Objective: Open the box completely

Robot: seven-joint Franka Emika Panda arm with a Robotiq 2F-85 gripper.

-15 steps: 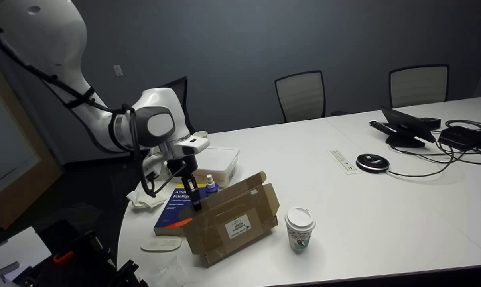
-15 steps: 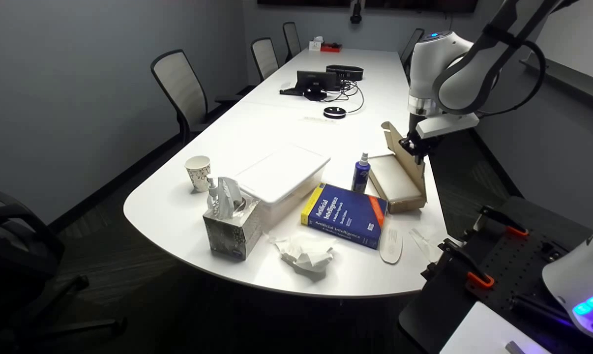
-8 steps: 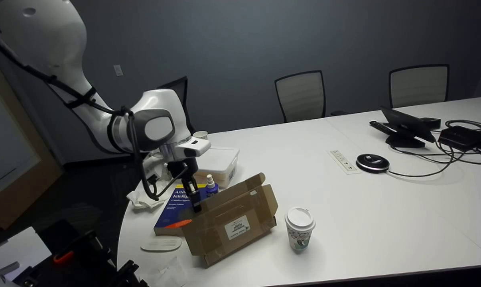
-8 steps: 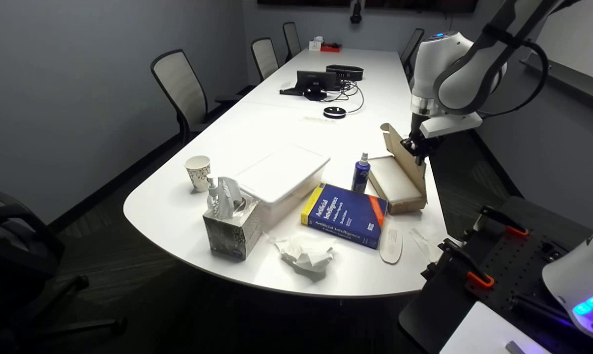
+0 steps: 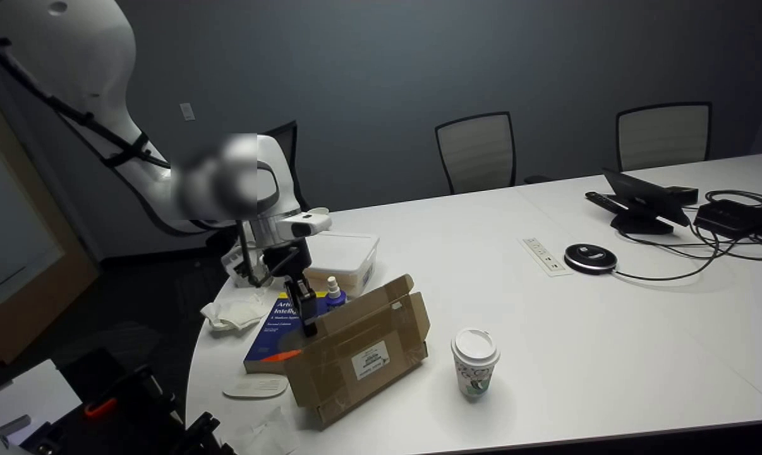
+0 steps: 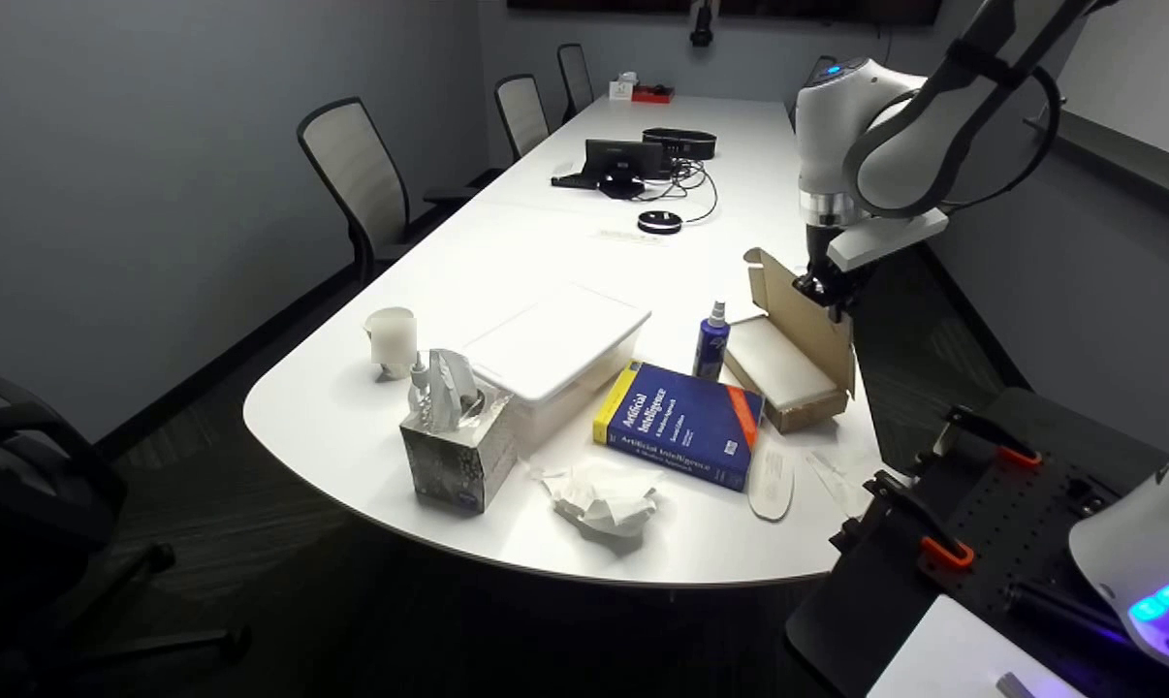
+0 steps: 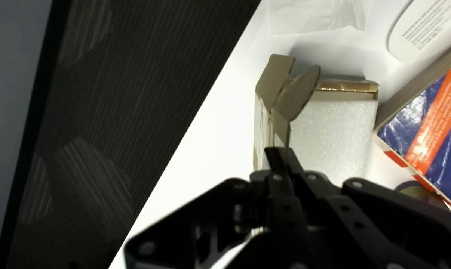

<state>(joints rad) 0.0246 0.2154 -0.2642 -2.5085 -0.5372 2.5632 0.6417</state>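
In an exterior view I see the cardboard box [image 5: 362, 335] on the table [image 5: 558, 360] between book [image 5: 273, 332] and cup [image 5: 474, 373]; label [image 5: 370, 360] on the raised lid [image 5: 401, 328] showing, inside screened; long axis near-left to far-right. In an exterior view: lid's inner face toward the bottle [image 6: 710, 344]; white padding [image 6: 781, 364] visible inside. Wrist view: claw [image 7: 282, 151] narrow, pinching the lid's edge.

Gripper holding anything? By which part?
Yes, the gripper appears closed on the cardboard box, by the upper edge of its raised lid, near one end.
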